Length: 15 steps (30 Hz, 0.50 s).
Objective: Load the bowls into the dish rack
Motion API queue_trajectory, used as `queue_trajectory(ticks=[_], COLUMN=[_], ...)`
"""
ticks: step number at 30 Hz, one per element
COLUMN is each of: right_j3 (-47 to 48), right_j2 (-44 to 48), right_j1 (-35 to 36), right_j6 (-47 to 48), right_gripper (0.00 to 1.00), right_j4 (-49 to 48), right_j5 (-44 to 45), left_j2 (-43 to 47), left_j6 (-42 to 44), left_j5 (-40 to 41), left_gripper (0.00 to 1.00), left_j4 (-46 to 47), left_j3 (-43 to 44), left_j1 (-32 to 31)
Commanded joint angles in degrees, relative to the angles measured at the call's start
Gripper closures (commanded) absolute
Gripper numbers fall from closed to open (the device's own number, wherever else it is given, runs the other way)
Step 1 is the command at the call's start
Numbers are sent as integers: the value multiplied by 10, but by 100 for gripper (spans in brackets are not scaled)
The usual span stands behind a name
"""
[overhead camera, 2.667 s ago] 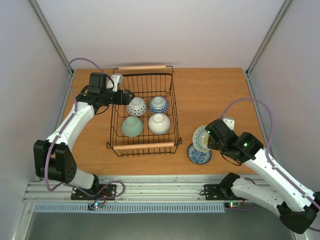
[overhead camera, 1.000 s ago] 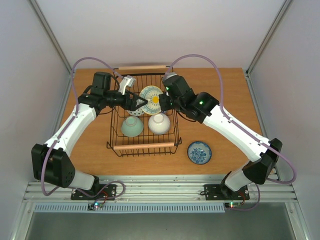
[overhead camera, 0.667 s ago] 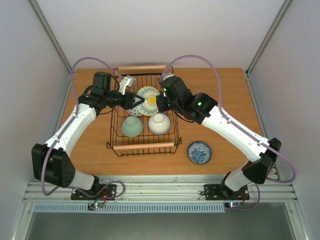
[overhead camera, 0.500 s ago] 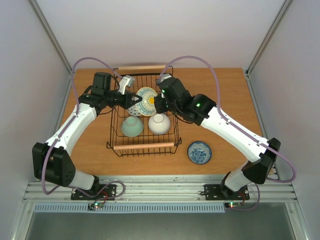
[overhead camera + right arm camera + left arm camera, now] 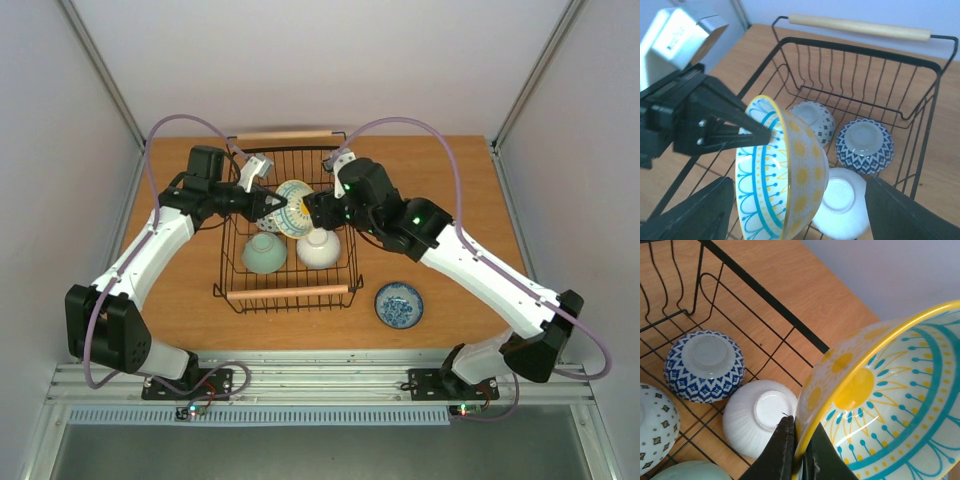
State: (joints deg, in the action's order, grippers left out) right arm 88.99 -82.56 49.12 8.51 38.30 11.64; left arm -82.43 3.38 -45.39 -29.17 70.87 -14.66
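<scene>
A yellow-and-teal sun-patterned bowl hangs on edge above the black wire dish rack. My left gripper is shut on its yellow rim, one finger inside and one outside. My right gripper stands open, its fingers on either side of this bowl and apart from it. In the rack, upside down, lie a blue-and-white bowl, a dotted bowl, a white bowl and a pale green bowl.
A blue patterned bowl sits upright on the wooden table right of the rack. The rack's wooden handles run along its far and near ends. Both arms meet over the rack's far half.
My left gripper has shut on the bowl's rim. My right gripper has opened, let go of the bowl and drawn back a little to the right.
</scene>
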Motion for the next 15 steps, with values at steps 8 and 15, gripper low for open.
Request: queue_trajectory(ticks=[8,15], right_j3=[-128,-187], right_j2=[90,106], right_j1=[-46,-65], right_j6=[-36,-65], right_gripper=[12,11], right_j4=[-127,-168], right_j5=[-211,-260], left_j2=[5,-9], left_j6=[20,-21], left_j5=[-138,-262], left_gripper=[99,100], left_j4=[16,51], left_j3=[4,-1], left_j1=[7,37])
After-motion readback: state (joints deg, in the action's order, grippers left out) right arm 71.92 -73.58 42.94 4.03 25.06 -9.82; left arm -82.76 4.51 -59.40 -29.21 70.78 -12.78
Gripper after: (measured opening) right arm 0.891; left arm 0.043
